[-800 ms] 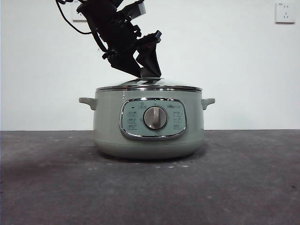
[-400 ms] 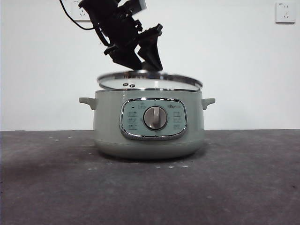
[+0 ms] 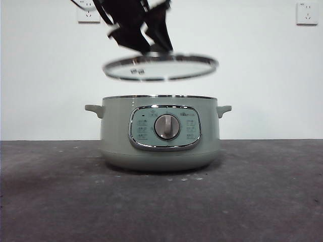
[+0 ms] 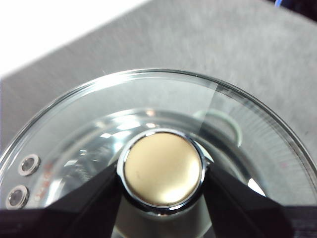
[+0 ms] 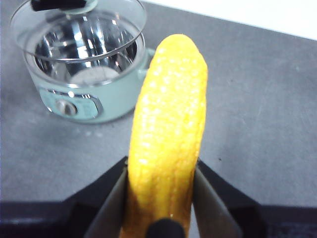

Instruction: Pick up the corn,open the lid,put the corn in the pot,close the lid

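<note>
The sage-green pot (image 3: 160, 136) stands on the dark table with its dial panel facing the front camera; it also shows in the right wrist view (image 5: 94, 99). My left gripper (image 3: 146, 43) is shut on the knob (image 4: 162, 171) of the glass lid (image 3: 160, 67) and holds the lid level, well above the pot's rim. The lid also shows in the right wrist view (image 5: 79, 27). My right gripper (image 5: 161, 198) is shut on the yellow corn (image 5: 168, 129), held up in the air away from the pot. The corn is out of the front view.
The dark grey table (image 3: 262, 196) spreads around the pot. A white wall with two sockets (image 3: 307, 13) stands behind. The pot's shiny steel inside (image 5: 81, 52) shows through the lifted lid.
My left gripper has lifted the lid straight up off the pot, from resting on the rim to hanging well above it. The pot has not moved.
</note>
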Tool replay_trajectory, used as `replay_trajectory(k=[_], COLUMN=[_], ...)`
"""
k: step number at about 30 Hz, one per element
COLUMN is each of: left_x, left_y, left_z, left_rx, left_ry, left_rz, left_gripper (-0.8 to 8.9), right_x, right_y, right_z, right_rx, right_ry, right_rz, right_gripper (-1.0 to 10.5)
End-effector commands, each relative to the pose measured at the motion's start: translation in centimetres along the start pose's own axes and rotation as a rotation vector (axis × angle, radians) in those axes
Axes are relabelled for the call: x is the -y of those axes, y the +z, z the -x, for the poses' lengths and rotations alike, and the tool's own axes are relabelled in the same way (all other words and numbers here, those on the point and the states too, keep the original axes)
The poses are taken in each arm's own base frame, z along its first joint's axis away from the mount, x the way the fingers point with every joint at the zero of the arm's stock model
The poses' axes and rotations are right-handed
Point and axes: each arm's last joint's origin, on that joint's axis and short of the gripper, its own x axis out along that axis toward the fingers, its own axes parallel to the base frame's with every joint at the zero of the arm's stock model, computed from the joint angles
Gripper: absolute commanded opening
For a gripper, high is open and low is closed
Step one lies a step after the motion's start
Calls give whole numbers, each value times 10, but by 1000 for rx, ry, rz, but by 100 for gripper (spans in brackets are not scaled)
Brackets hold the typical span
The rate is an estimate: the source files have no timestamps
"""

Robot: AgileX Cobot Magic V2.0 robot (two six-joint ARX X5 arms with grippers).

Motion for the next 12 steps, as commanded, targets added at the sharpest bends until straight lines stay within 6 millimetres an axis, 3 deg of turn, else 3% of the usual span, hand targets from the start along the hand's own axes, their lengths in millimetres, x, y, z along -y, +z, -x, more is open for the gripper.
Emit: replay_trajectory(k=[1, 12], left_x=[-1, -16], left_y=[23, 20], left_z=[42, 127], left_rx=[124, 99], left_ry=[25, 109], left_rz=[-16, 21], left_gripper=[-8, -7], right_x=[-4, -43], right_y=[4, 32], right_z=[-3, -34], right_rx=[10, 47], right_ry=[0, 90], right_rz=[16, 136], right_gripper=[-9, -9])
